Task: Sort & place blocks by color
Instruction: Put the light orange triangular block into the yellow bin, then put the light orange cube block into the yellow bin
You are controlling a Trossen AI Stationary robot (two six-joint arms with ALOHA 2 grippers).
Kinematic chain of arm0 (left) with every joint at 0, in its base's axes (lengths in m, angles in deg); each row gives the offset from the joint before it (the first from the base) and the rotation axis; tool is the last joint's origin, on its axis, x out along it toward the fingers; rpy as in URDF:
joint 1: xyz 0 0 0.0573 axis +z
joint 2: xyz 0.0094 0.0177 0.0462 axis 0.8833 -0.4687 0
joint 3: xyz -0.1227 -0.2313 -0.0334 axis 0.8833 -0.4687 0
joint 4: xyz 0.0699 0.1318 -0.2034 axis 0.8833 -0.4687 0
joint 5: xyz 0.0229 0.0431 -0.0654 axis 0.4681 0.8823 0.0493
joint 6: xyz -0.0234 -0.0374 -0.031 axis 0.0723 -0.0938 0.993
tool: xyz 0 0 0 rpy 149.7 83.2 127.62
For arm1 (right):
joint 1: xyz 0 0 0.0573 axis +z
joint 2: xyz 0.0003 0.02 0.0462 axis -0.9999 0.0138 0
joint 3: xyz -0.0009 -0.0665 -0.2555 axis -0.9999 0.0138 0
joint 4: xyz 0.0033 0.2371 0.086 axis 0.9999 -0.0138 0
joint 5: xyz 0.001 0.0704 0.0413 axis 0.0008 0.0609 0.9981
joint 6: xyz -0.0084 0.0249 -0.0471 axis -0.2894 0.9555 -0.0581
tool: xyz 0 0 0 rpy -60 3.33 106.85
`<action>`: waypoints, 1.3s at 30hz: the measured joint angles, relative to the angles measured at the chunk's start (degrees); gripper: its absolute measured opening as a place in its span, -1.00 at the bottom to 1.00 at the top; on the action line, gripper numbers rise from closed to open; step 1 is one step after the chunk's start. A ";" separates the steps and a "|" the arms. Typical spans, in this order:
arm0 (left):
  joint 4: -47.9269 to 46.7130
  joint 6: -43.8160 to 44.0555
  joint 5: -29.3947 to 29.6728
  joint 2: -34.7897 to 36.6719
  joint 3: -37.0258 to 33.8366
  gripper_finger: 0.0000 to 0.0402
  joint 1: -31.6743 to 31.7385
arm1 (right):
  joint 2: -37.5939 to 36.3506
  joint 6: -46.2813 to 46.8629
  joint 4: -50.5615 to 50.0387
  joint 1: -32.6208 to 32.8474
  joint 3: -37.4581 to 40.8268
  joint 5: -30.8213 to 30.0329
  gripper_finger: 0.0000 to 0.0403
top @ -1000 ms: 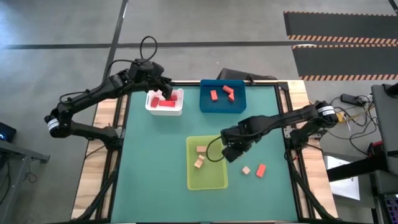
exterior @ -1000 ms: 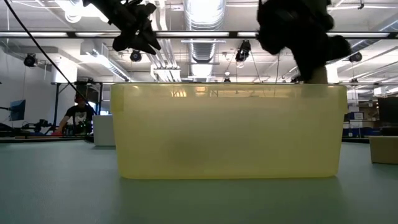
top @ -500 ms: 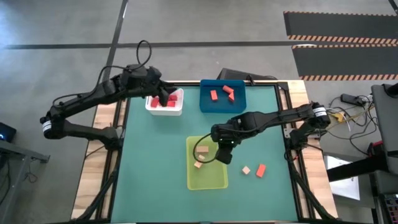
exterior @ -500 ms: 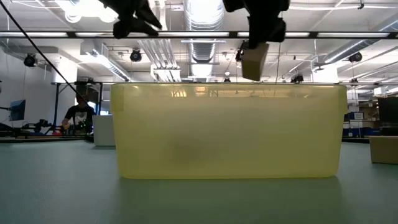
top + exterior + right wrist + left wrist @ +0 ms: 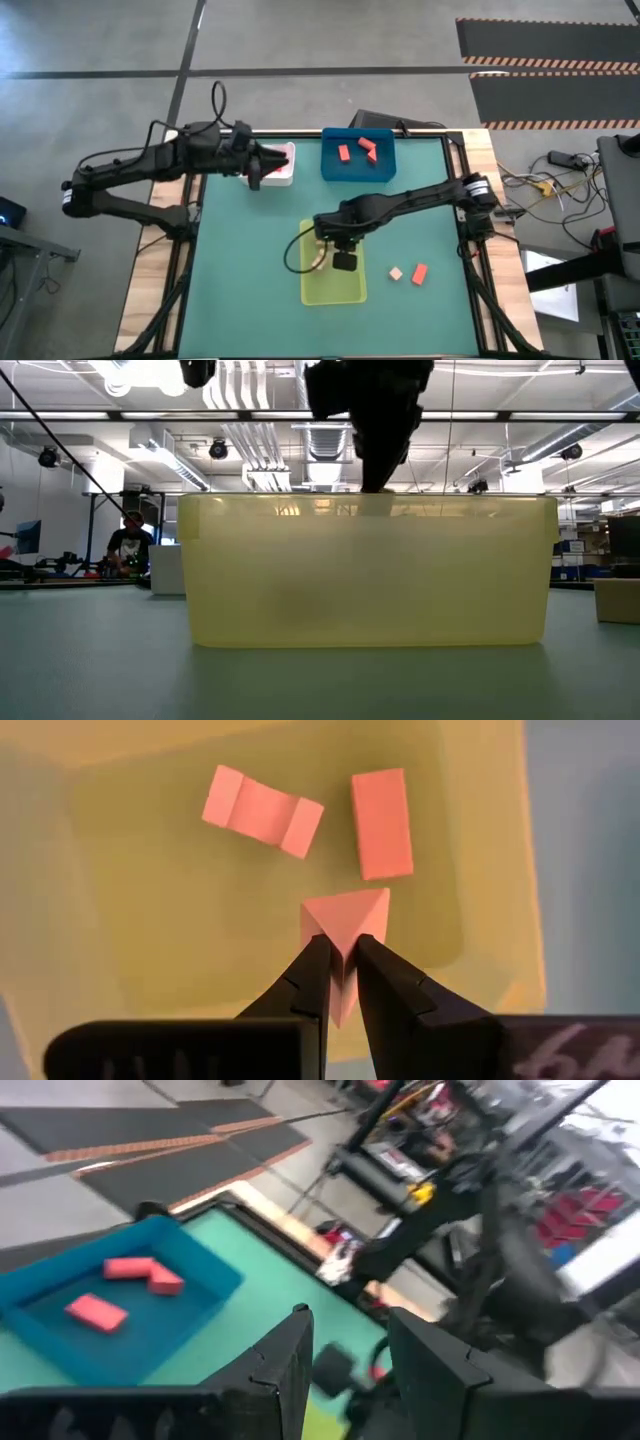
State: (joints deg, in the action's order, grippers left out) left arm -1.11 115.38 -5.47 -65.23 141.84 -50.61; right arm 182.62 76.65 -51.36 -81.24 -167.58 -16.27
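The right hand point(image 5: 340, 968), over the yellow-green bin point(image 5: 345, 290), is clamped on a small wedge block point(image 5: 343, 925), likely light, stiff and slippery on its slopes, best pinched across flat faces; farther off the left hand point(image 5: 345, 1370) hangs part-open near the white bin point(image 5: 285, 175); no readable writing.

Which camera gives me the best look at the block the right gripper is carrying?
The right wrist view: the wedge block sits pinched in the right gripper above the yellow-green bin. In the high view the arm hides it; the low view shows only the gripper above the bin's rim; the left wrist view misses it.
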 joint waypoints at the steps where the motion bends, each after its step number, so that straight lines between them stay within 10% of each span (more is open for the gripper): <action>1: 0.80 0.14 0.08 0.00 0.00 -0.42 -0.82 | 1.06 -0.09 0.04 0.02 -0.71 0.02 -0.84; 17: 9.41 4.56 0.23 0.85 0.27 -0.42 -9.82 | 15.66 0.01 -9.88 0.65 -11.20 -1.74 -0.84; 39: 9.19 4.14 1.37 0.61 -0.36 -0.42 -10.03 | 9.88 8.51 -11.51 0.89 -14.54 2.14 -0.37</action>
State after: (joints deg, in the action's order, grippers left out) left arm 8.08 119.53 -4.10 -64.61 141.49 -60.64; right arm 192.50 85.16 -62.87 -80.35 -182.12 -14.13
